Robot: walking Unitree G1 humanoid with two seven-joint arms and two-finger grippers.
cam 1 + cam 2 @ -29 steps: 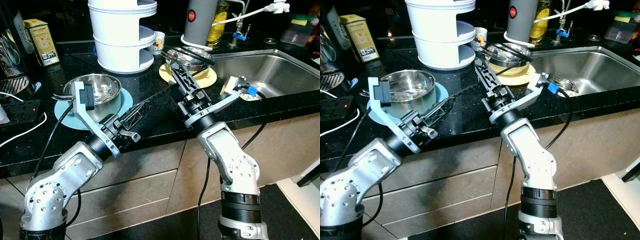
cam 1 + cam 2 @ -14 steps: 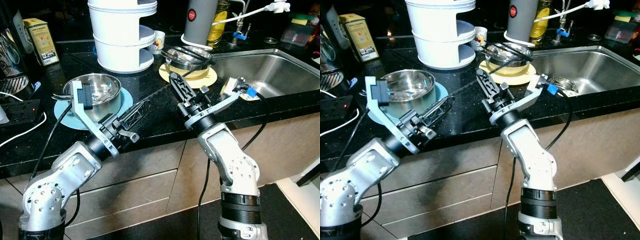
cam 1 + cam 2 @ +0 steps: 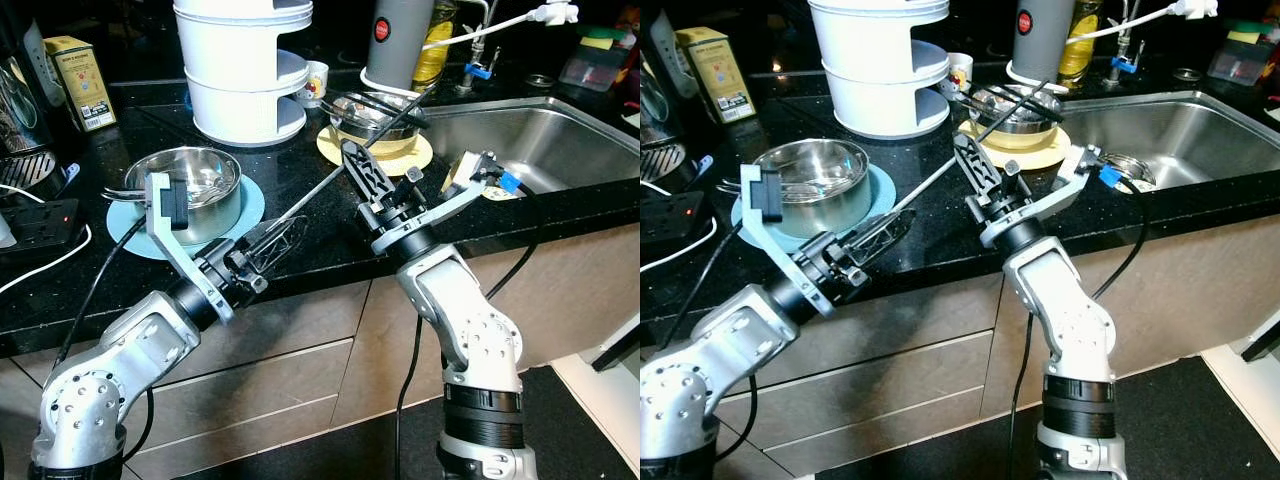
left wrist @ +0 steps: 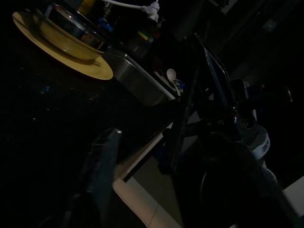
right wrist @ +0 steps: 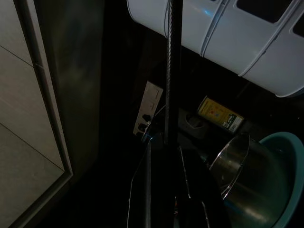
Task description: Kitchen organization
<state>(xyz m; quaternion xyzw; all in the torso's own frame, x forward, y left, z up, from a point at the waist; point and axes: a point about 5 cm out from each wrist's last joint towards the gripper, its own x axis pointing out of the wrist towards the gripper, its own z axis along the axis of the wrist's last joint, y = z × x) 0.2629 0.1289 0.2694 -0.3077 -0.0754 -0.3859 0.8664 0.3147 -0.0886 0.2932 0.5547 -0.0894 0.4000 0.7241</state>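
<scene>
A long thin metal utensil [image 3: 320, 186] slants across the black counter, from the left gripper's fingertips up over the steel bowl [image 3: 375, 112] on the yellow mat [image 3: 420, 155]. My right gripper [image 3: 350, 152] stands just in front of that mat, shut on the utensil near its fingertips. My left gripper [image 3: 298, 226] hovers over the counter's front edge at the utensil's lower end, and its fingers look slightly parted. A steel pot [image 3: 195, 185] sits on a teal mat [image 3: 250, 205] behind the left arm. The left wrist view is dark, with one finger [image 4: 102, 166] and the yellow mat [image 4: 90, 66].
A white stacked container [image 3: 245, 70] stands at the back, with a grey flask [image 3: 398, 40] to its right. The steel sink [image 3: 540, 140] lies at the right. A yellow box [image 3: 82, 80] and a power strip [image 3: 40, 225] are at the left.
The right gripper has barely moved. The utensil's far end has tilted up over the bowl. The left gripper edged a little lower.
</scene>
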